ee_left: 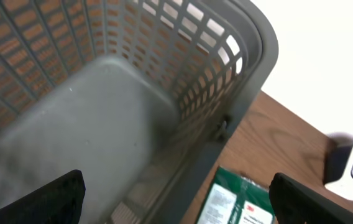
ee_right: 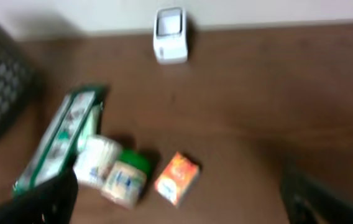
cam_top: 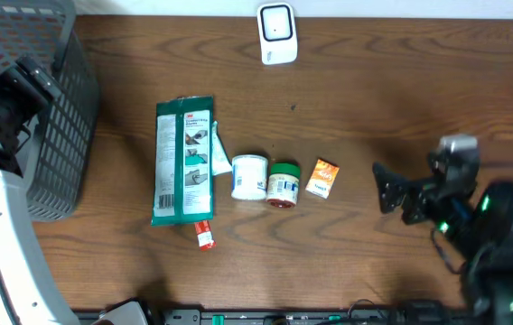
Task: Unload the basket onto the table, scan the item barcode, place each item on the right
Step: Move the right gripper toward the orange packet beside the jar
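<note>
Looking down from overhead, item row: you have a green packet (cam_top: pixel 182 162), white tub (cam_top: pixel 248 177), green-lidded jar (cam_top: pixel 284 184) and orange box (cam_top: pixel 322 178) lined up mid-table. The white scanner (cam_top: pixel 277 34) stands at the far edge, well apart from them.
Overhead, right gripper (cam_top: pixel 383 191): this is your nearer hand. It points left at the orange box, which lies near its fingertips but not touching, with its long axis roughly across your line of approach. The jaws are spread wide with nothing between them.
Overhead, left gripper (cam_top: pixel 29 88): it hangs over the grey basket (cam_top: pixel 62 135), well away from the row.
Left wrist, left gripper: the fingers are wide apart and empty, looking into the basket. The packet's corner and the scanner show beyond the rim.
Right wrist, right gripper: the view is blurred, but both fingers sit at the picture's lower corners with nothing held. The orange box lies ahead near centre, with the scanner beyond it.
Judgement: the orange box looks like your likeliest pick, with the right arm.
</note>
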